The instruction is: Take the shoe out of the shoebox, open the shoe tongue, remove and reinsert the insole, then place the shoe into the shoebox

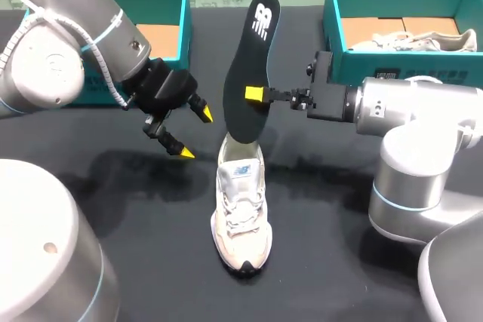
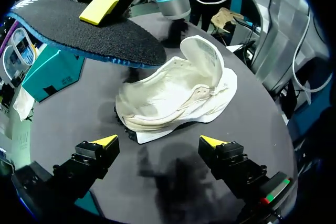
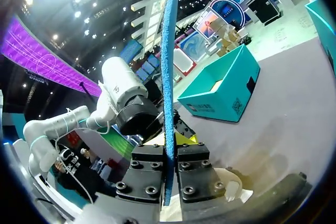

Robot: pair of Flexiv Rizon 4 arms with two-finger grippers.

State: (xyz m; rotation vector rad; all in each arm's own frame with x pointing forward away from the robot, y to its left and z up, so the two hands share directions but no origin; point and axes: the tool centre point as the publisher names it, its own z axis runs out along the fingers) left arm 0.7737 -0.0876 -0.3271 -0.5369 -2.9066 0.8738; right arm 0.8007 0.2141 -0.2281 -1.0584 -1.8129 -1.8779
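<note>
Insole [image 1: 245,65] bearing a white logo, pinched by right tool [image 1: 253,95] above shoe [image 1: 241,216]; left tool [image 1: 193,133] released.

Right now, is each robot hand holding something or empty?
Left fingers: open, holding nothing.
Right fingers: shut on the black flat foam insole.

Black insole [image 1: 251,73] with white logo and blue edge, cream-white shoe [image 1: 241,216], teal shoebox [image 1: 333,20], black table [image 1: 324,262]
</note>
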